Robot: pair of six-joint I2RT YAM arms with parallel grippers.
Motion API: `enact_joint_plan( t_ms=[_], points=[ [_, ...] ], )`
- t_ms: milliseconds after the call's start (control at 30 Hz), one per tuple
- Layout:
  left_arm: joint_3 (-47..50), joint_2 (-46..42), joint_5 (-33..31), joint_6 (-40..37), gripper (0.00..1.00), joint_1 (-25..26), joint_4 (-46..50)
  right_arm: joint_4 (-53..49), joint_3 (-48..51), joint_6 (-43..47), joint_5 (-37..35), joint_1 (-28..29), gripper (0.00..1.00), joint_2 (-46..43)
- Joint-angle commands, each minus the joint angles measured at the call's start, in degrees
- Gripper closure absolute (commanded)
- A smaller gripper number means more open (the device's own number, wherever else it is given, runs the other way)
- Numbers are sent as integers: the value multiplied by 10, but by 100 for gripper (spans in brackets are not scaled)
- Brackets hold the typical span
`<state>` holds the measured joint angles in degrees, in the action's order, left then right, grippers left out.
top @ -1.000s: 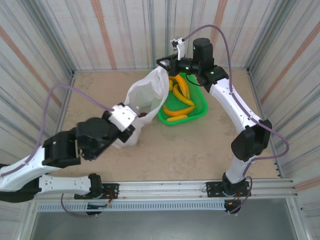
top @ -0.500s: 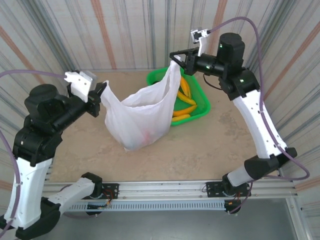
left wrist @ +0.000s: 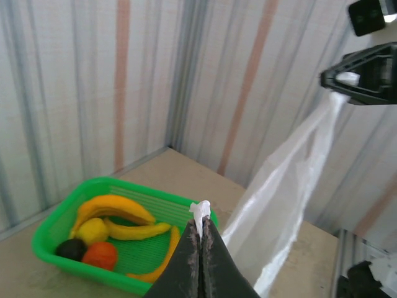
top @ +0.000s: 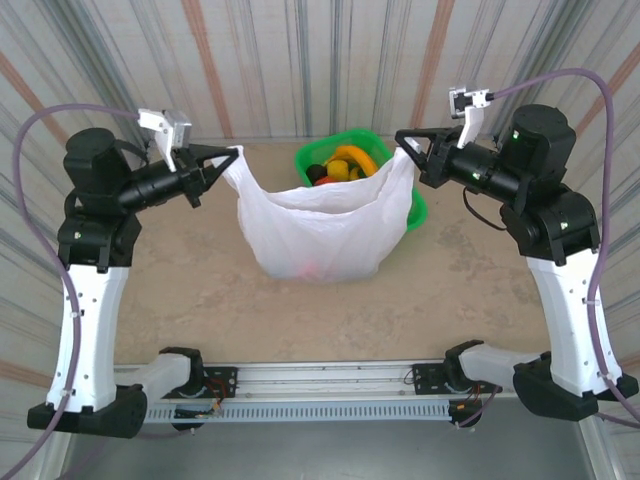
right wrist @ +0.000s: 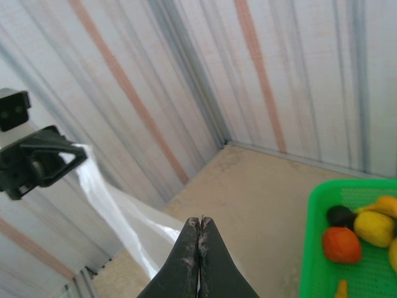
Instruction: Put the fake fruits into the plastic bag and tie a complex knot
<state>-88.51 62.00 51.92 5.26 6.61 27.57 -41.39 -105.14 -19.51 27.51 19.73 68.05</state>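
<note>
Bare surface point(top: 450, 290) in front and at both sides. Plastic bag point(top: 320, 230) stretched wide mid-surface, hiding the basket's point(top: 303, 160) near half. Handles clamped tight in left pincer point(top: 232, 152) and right pincer point(top: 403, 137). Fake fruits point(top: 340, 165) in the basket behind. Reddish blur inside the bag, unclear.

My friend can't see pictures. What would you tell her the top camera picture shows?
A white plastic bag hangs stretched between the left gripper and the right gripper, each shut on one side of it. Behind the bag sits a green basket holding fake fruits.
</note>
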Motion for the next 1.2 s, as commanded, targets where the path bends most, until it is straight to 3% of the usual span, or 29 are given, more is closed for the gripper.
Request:
enact_joint_plan(
  t_ms=[0, 167, 333, 533, 700, 833, 967, 1167],
  points=[
    [16, -5, 63, 12, 100, 14, -52, -35, 34, 1, -6, -26, 100, 5],
    [69, 14, 66, 15, 100, 25, -92, 3, 73, -7, 46, -60, 100, 26],
    [65, 61, 98, 16, 100, 25, -119, 86, 85, -21, 141, -74, 99, 49],
    [58, 85, 105, -4, 100, 20, -113, 116, 99, -19, 239, -104, 67, 50],
    [58, 87, 105, -3, 100, 11, -114, 151, 136, 6, 298, -147, 25, 8],
    [65, 84, 102, -5, 100, 9, -113, 226, 201, 43, 359, -158, 1, -23],
    [69, 82, 101, -5, 100, 9, -113, 296, 252, 58, 354, -158, 1, -30],
    [69, 82, 100, -5, 100, 9, -113, 317, 242, 98, 337, -148, 1, 15]
  ],
)
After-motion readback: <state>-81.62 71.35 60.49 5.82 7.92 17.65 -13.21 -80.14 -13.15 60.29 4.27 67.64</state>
